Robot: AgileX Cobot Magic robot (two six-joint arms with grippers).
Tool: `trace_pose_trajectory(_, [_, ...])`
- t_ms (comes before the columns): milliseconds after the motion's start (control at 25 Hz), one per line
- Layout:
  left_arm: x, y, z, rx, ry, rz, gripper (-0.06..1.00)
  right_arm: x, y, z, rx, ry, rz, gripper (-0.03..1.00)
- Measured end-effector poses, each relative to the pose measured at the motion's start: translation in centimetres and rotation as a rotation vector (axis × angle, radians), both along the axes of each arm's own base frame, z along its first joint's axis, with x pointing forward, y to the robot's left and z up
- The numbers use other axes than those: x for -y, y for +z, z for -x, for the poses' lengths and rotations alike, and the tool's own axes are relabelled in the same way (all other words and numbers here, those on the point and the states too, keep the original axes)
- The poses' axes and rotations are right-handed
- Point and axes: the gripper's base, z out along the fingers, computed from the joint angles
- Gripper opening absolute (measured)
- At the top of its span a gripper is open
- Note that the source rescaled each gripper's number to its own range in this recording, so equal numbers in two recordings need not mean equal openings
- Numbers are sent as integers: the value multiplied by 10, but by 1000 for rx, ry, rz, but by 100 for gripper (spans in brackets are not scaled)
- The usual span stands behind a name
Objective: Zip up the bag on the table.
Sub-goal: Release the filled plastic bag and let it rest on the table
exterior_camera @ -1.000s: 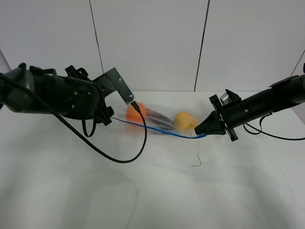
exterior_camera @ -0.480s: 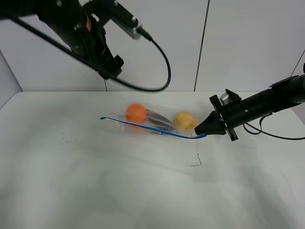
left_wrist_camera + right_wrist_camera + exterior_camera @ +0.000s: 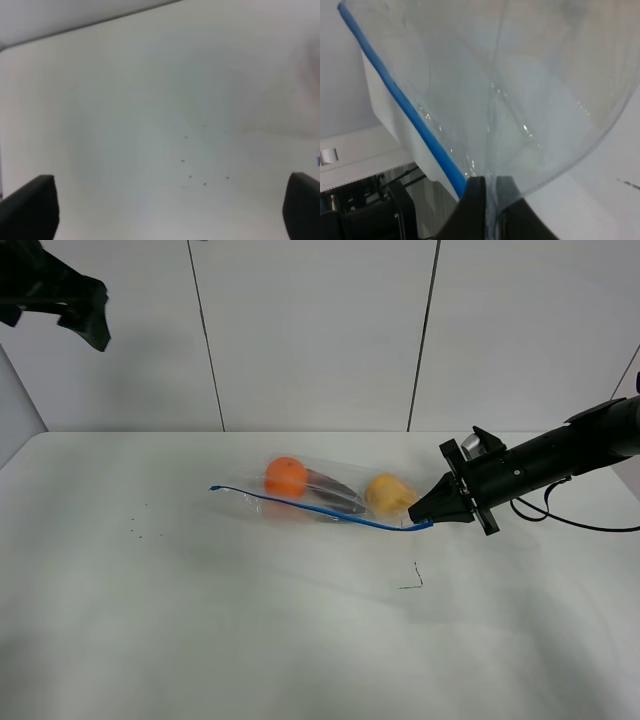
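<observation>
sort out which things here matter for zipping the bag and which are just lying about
In the job: the bag, its blue zipper strip, the right gripper shut on the bag's corner, the left gripper open and raised off the table.

Just there: orange fruit, dark purple piece and yellow produce inside the bag; a small dark mark; tiny specks.

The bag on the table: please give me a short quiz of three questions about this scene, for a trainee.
1. True or false: the right gripper is shut on a corner of the bag.
2. Which item inside lies nearest that gripper? A orange fruit, B yellow fruit, C purple fruit.
3. Fill in: the left gripper, raised off the table, is ____.
Key: 1 true; 2 B; 3 open.
</observation>
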Motion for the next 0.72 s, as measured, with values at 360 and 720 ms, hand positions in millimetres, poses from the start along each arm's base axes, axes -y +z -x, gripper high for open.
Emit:
trace_pose_trajectory(360, [-40, 31, 64, 106, 99, 32, 100, 0, 0, 0, 11, 7, 0, 0])
trace_pose_trajectory(720, [-49, 26, 133, 246, 107, -9, 100, 0, 0, 0, 19, 12, 1, 0])
